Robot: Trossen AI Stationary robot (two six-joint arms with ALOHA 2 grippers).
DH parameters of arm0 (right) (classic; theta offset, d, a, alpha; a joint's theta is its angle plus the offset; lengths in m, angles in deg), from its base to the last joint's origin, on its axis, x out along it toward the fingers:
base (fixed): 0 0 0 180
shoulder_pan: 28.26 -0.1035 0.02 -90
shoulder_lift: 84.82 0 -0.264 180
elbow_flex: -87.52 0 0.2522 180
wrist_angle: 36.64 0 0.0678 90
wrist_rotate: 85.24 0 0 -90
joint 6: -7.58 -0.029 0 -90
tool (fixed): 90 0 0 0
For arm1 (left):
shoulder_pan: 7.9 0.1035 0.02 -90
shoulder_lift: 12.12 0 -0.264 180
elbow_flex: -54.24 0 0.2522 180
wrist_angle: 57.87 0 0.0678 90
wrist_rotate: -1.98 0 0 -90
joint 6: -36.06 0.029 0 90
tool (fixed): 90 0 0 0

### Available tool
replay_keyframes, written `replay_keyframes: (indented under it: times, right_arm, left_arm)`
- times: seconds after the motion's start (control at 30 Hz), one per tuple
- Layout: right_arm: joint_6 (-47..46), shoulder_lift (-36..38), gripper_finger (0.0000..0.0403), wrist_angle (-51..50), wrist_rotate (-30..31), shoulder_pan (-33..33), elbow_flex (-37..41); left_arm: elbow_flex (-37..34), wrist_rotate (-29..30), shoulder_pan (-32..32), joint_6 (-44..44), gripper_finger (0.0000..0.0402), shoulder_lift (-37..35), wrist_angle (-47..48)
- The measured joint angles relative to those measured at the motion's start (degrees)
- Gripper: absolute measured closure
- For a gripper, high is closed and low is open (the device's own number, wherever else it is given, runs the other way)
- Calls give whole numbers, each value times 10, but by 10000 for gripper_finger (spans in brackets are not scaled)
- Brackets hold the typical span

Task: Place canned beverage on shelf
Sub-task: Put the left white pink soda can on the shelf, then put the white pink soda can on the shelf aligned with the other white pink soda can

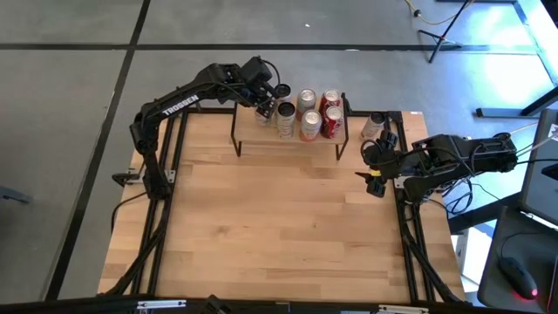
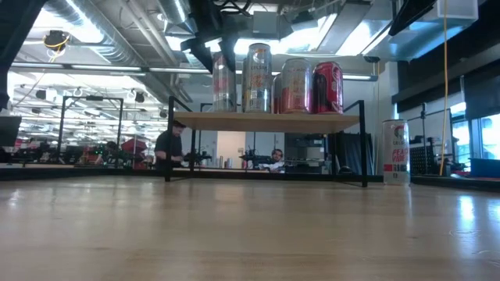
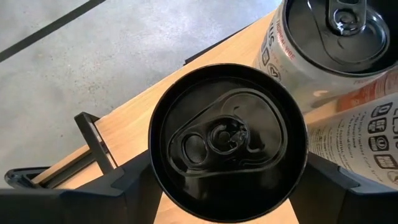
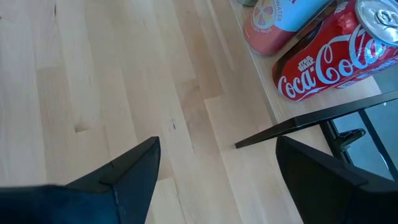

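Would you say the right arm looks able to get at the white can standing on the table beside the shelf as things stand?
Probably yes. The white can stands alone on the table, just outside the shelf, and the right pincer is open, empty and close by, with bare tabletop between them. The left pincer is occupied with a can at the shelf's far end.

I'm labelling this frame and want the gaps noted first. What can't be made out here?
- Left claw, left wrist view: the black-topped can covers the fingertips and its own base, so whether it rests on the shelf is unclear.
- Low view: that can's label is backlit, unreadable.
- High view: the can on the table is too small to read.
- Right claw: empty, near the table's right edge.
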Motion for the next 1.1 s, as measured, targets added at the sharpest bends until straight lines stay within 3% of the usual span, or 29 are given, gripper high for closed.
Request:
replay_keyframes:
  times: [0.53,0.87,1.1]
  right_arm:
    - [0,0,98,0,0,0,0]
    - [0,0,98,-2,0,0,0]
    - [-2,0,98,6,9,0,-1]
  left_arm:
    - [0,-4,0,-14,121,0,-5]
    - [0,-26,2,-16,61,-1,-6]
    - [0,-38,7,0,58,-52,-20]
